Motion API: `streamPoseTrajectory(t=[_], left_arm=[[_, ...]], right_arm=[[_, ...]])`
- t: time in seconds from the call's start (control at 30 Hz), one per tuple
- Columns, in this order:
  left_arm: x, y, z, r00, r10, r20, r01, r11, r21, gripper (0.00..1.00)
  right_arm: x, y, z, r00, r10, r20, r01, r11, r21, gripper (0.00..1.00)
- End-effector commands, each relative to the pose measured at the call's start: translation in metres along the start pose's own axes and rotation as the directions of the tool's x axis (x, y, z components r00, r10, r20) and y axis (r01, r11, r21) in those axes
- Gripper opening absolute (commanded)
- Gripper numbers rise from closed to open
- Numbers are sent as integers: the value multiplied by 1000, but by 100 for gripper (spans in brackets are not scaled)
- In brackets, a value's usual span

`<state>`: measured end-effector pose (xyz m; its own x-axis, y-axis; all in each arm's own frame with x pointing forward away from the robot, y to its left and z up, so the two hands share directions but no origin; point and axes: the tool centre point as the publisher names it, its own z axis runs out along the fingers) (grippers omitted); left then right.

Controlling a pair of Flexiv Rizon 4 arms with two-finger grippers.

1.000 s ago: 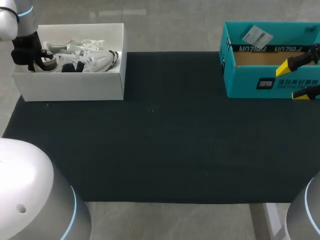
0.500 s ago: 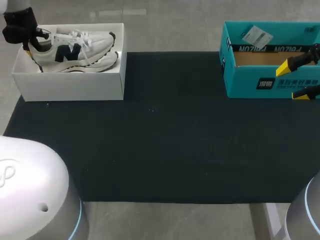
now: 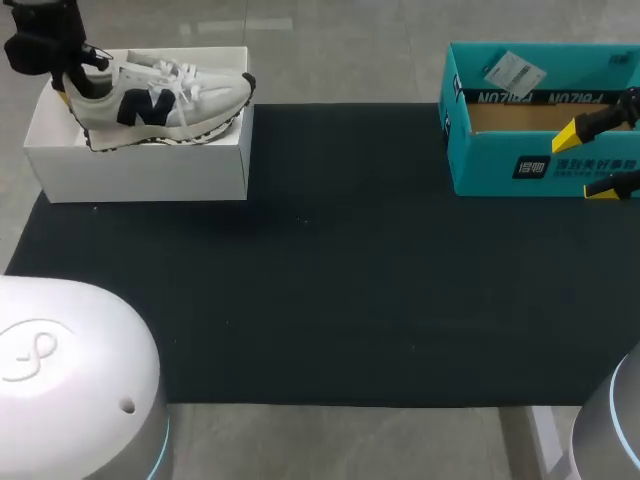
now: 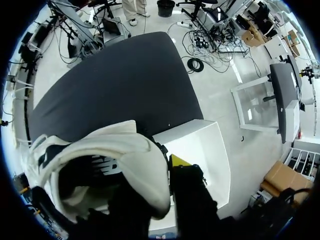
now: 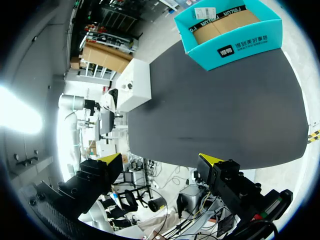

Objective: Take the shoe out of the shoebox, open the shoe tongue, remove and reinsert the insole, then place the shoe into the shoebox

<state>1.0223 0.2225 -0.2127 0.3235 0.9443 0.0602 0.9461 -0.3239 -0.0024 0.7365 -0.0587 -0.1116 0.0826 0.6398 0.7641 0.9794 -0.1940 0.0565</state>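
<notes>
Dark mat point(image 3: 330, 280) covers the table, bare in the near and middle part. Far right: teal box point(image 3: 540, 165), cardboard floor showing, nothing else visible in it. Right gripper point(image 3: 590, 160) hangs just beside its right end, fingers spread wide with nothing between them; the right wrist view confirms this.

Far left: white box point(image 3: 140, 175). Shoe point(image 3: 165, 100) is above it, sole about level with the rim, toe poking past the right wall, heel toward the left gripper point(image 3: 72, 88). The left wrist view shows the fingers clamped on the heel collar, one yellow tip point(image 4: 177, 161) outside it; the other finger is hidden.

Change: a second ago the shoe lay down inside the white box with the gripper at its heel. Half a second ago it was partly raised. Now it is nearly clear of the rim.

Meaning: the take-out step is almost done. The shoe probably next needs setting on the open mat for the tongue and insole work. Neither has started.
</notes>
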Motion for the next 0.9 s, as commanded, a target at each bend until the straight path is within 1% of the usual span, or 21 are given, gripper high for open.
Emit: streamPoseTrajectory(t=[0.03, 0.2, 0.3, 0.33, 0.43, 0.57, 0.73, 0.77, 0.9], left_arm=[[-14, -34, -17, 999, 8, -31, -10, 998, -60, 0], [-23, -47, -30, 998, 48, -40, -51, 996, -67, 0], [-22, -48, -41, 994, 47, -99, -56, 994, -92, 0], [-21, -48, -45, 993, 50, -104, -61, 993, -98, 0], [-26, -51, -55, 985, 68, -158, -85, 992, -99, 0], [-34, -53, -64, 987, 61, -150, -78, 991, -112, 0], [-45, -55, -67, 992, 76, -98, -89, 988, -130, 0], [-46, -55, -67, 993, 82, -82, -92, 987, -131, 0], [-46, -55, -67, 993, 82, -82, -92, 987, -131, 0]], right_arm=[[0, -1, 1, 1000, 1, 2, -1, 1000, -2, 100], [0, -1, 1, 1000, 1, 2, -1, 1000, -2, 100], [0, -1, 1, 1000, 1, 2, -1, 1000, -2, 100], [0, -1, 1, 1000, 1, 2, -1, 1000, -2, 100], [0, -1, 1, 1000, 1, 2, -1, 1000, -2, 100], [0, -1, 1, 1000, 1, 2, -1, 1000, -2, 100], [0, -1, 1, 1000, 1, 2, -1, 1000, -2, 100], [0, -1, 1, 1000, 1, 2, -1, 1000, -2, 100], [0, -1, 1, 1000, 1, 2, -1, 1000, -2, 100]])
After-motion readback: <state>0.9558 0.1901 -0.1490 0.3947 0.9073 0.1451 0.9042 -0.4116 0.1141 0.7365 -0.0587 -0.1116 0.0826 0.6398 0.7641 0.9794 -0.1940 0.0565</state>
